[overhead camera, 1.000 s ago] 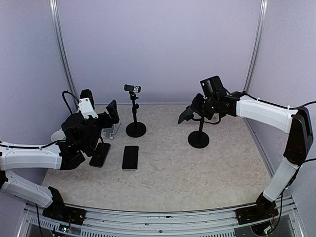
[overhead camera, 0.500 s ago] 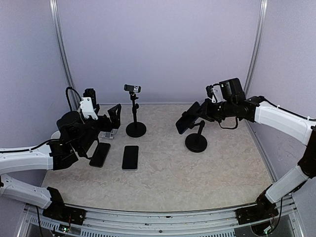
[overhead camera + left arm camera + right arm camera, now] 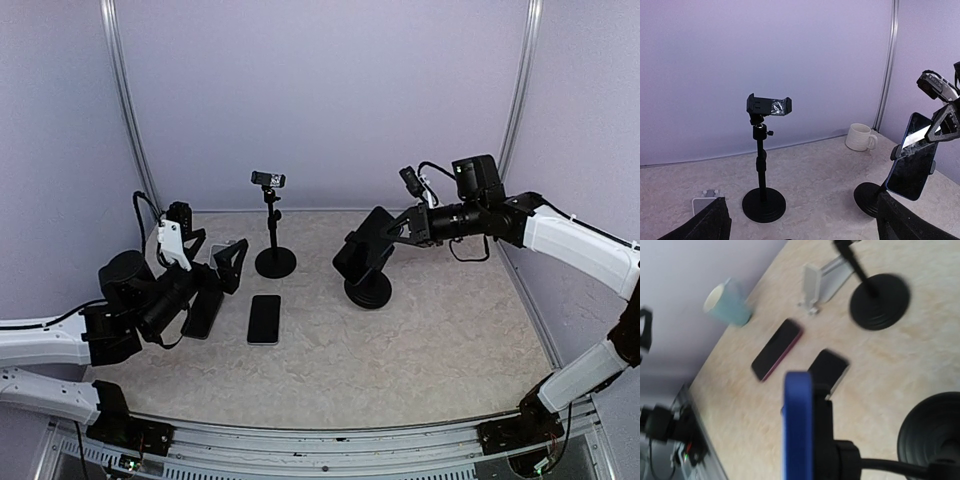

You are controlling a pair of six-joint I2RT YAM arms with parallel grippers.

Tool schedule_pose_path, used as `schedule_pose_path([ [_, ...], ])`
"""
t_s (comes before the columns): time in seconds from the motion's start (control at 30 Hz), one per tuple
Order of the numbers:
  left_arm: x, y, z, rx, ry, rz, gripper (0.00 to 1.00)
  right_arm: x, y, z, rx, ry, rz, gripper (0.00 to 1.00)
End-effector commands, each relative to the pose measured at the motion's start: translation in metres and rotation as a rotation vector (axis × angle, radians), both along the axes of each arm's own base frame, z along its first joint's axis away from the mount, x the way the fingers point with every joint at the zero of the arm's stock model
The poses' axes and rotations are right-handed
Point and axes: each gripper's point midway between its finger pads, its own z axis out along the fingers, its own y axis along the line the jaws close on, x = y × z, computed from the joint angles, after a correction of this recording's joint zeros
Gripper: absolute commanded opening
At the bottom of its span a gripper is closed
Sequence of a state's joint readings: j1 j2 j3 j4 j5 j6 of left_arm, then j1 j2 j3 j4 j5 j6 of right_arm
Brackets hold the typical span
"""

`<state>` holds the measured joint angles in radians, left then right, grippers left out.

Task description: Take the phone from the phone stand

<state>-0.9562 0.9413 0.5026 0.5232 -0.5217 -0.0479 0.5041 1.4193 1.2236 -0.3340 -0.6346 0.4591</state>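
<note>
The right claw (image 3: 395, 228) is clamped shut on the top edge of the phone (image 3: 911, 162). The phone sits just below it, seated in the stand (image 3: 368, 291), which is lifted off the bench (image 3: 400, 350). The left claw (image 3: 225, 265) gapes fully open and empty, well apart from the phone.

Phone (image 3: 357, 250) clamped on stand (image 3: 368, 291), R of 2nd stand (image 3: 274, 262).

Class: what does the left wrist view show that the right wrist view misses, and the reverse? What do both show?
Left wrist only: the empty stand's clamp and a white mug. Right wrist only: a red-edged phone and a black phone lying flat. Both: the blue phone on its stand, and the empty stand's round base.
</note>
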Motion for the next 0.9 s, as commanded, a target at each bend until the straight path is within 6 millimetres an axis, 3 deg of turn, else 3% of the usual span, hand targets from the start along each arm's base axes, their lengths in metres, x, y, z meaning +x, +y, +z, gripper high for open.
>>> schedule_pose_path([
  [0.0,-0.004,-0.025,-0.003,0.071,0.071,-0.115,0.99,-0.018,0.010,0.039,0.072,-0.158,0.172,0.00],
  [0.13,-0.016,-0.058,-0.026,0.117,0.151,-0.234,0.99,-0.027,0.013,0.033,0.054,-0.147,0.244,0.00],
  [0.47,-0.054,-0.139,-0.064,0.208,0.177,-0.383,0.99,-0.042,0.016,0.000,-0.043,-0.095,0.318,0.00],
  [0.67,-0.064,-0.178,-0.084,0.217,0.207,-0.451,0.99,-0.054,0.022,-0.018,-0.086,-0.083,0.385,0.00],
  [0.87,-0.061,-0.209,-0.108,0.247,0.263,-0.473,0.99,-0.057,0.022,-0.031,-0.109,-0.077,0.401,0.00],
])
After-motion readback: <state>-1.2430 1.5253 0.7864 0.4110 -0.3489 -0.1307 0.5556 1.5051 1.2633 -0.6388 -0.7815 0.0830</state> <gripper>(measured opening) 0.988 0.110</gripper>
